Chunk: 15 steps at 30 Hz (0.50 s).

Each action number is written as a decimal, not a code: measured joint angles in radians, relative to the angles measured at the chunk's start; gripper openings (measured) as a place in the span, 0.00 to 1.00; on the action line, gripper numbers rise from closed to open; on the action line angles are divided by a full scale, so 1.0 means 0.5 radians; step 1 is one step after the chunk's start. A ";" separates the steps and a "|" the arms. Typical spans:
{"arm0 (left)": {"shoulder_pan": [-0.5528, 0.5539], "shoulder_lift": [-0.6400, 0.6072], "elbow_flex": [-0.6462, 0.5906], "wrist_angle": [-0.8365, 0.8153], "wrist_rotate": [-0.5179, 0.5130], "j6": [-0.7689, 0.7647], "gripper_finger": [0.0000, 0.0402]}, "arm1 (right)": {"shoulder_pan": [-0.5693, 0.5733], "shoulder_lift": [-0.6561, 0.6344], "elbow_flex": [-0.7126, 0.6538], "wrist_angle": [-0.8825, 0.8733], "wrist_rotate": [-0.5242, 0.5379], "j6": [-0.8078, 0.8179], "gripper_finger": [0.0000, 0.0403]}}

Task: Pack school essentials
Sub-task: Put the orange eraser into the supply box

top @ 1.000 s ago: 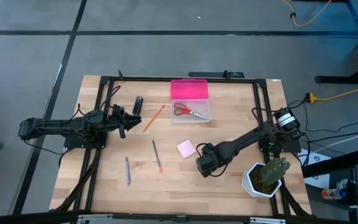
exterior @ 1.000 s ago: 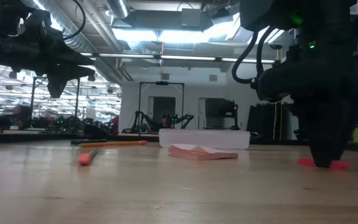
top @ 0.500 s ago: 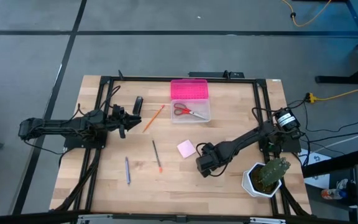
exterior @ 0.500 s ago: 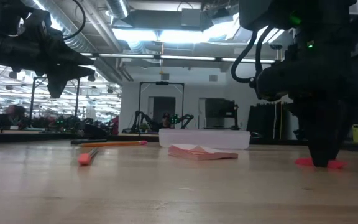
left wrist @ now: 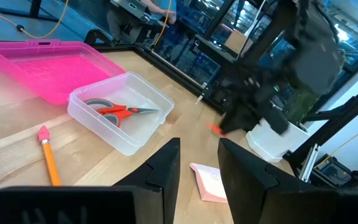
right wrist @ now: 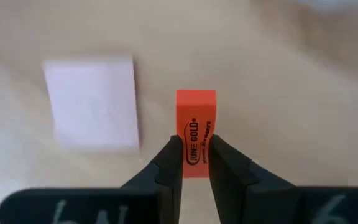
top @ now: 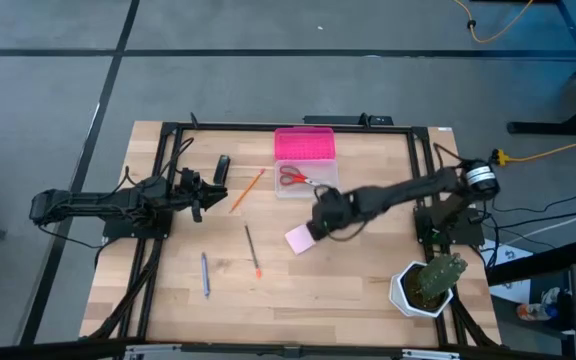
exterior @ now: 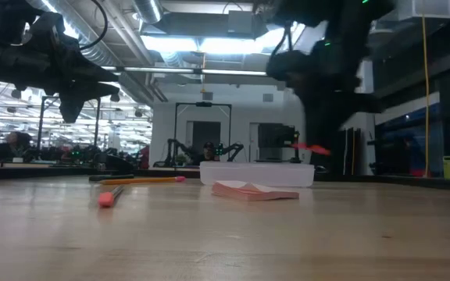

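Wooden table (top: pixel 168 290) with a black frame, on a grey floor; the low view shows a lit workshop hall beyond.

- Left gripper (top: pixel 200 194): hangs above the table's left part, at 9 o'clock from the box; fingers (left wrist: pixel 163 171) spread apart, holding nothing.
- Black oblong (top: pixel 222 167): lies just beside the left gripper, at its 1 o'clock.
- Pen, grey (top: pixel 205 274): lies at 6 o'clock from the left gripper, well apart from it.
- Pencil (top: pixel 247 189): orange, lies slanted between the black oblong and the box, pink end toward the box.
- Pen, dark with orange tip (top: pixel 252 250): lies at 6 o'clock from the pencil.
- Lid (top: pixel 304 143): pink, flat on the table, touching the box at its 12 o'clock edge.
- Box (top: pixel 322 187): clear, open, at table centre-back.
- Scissors (top: pixel 303 179): red-handled, lie inside the box.
- Notepad (top: pixel 299 239): pink square, flat on the table at 6 o'clock from the box.
- Right gripper (top: pixel 318 224): held above the table between box and notepad; fingers pressed onto the eraser.
- Eraser (right wrist: pixel 196 132): orange-red, pinched at one end, lifted clear of the table.
- Cactus (top: pixel 430 282): in a white pot at the table's 4 o'clock corner.
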 joint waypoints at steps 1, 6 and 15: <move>0.000 0.001 0.000 0.000 0.001 0.000 0.26 | -0.067 -0.007 0.000 0.053 -0.004 -0.068 0.16; 0.000 0.001 0.000 -0.001 0.001 0.000 0.26 | -0.401 -0.010 0.000 0.378 -0.022 -0.413 0.16; 0.000 0.000 0.000 -0.002 0.001 0.014 0.26 | -0.788 0.006 0.003 0.512 -0.041 -0.637 0.16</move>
